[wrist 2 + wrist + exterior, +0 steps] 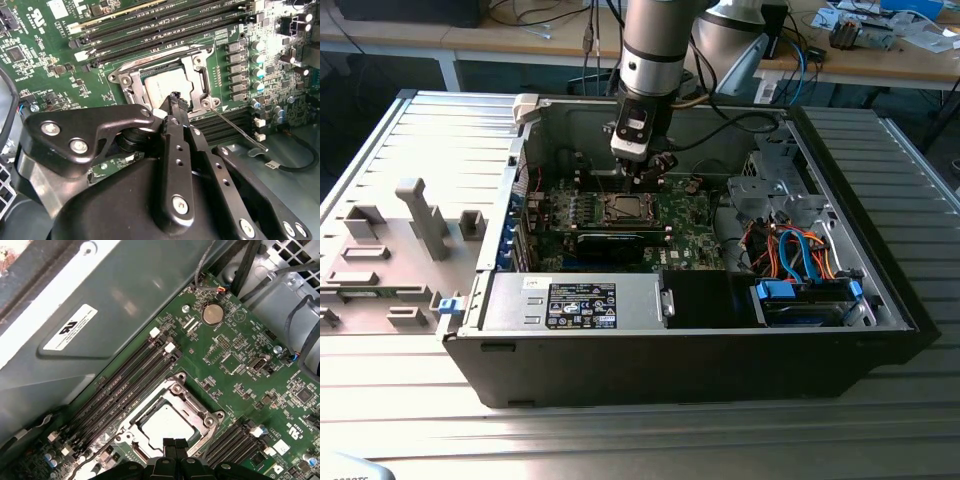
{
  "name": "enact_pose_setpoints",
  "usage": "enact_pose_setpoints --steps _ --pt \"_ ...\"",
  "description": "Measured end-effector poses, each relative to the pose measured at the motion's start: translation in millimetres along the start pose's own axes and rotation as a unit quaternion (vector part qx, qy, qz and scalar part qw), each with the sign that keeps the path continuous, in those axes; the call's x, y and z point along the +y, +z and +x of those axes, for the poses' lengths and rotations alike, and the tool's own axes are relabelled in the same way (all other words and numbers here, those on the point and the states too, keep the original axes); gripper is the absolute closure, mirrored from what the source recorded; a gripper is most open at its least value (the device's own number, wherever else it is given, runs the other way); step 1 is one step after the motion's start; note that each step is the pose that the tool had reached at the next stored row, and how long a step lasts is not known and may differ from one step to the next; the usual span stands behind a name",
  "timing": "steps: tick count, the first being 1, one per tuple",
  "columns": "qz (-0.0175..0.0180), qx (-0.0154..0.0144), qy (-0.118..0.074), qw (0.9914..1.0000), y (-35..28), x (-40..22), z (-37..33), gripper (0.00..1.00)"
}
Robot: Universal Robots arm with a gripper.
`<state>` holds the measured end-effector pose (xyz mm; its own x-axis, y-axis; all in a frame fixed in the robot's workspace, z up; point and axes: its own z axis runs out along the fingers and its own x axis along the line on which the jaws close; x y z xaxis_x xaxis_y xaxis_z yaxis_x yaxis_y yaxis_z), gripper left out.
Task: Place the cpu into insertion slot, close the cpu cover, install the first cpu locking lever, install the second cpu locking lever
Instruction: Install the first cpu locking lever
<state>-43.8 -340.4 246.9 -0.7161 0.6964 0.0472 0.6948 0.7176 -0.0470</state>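
ribbed metal bench carries an open computer case; inside, the cpu sits in the insertion slot beneath the lowered cpu cover, gripper pinched together, empty, at its edge.

Arm vert., pointing down, fingers pinched together.
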Motion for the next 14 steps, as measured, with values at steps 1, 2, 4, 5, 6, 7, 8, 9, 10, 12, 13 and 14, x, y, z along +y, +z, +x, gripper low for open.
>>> enact_pose_setpoints --steps 1,2,4,5,6,7,8,9,10,12,13,14 --pt "0.0001 -0.0001 -0.004 0.99999 0.0 0.0 0.0 0.89" --pt "0.0 0.0 -0.006 0.99998 0.0 0.0 0.0 0.89" --pt "-0.0066 0.0064 -0.013 0.99988 0.0 0.0 0.0 0.89" --pt "-0.0097 0.0093 -0.015 0.99979 0.0 0.0 0.0 0.89" --pt "-0.0099 0.0095 -0.018 0.99975 0.0 0.0 0.1 0.89" --pt "-0.0096 0.0093 -0.023 0.99965 0.0 0.0 0.0 0.89" --pt "-0.0093 0.0091 -0.029 0.9995 0.0 0.0 0.0 0.89" --pt "-0.0089 0.0089 -0.036 0.99927 0.0 0.0 0.0 0.89" --pt "-0.0086 0.0087 -0.04 0.99912 0.0 0.0 0.0 0.89" --pt "-0.0083 0.0086 -0.045 0.99893 0.0 0.0 0.0 0.89" --pt "-0.0083 0.0085 -0.046 0.99887 0.0 0.0 0.0 0.89" --pt "-0.0081 0.0084 -0.049 0.99871 0.0 0.0 0.0 0.89"
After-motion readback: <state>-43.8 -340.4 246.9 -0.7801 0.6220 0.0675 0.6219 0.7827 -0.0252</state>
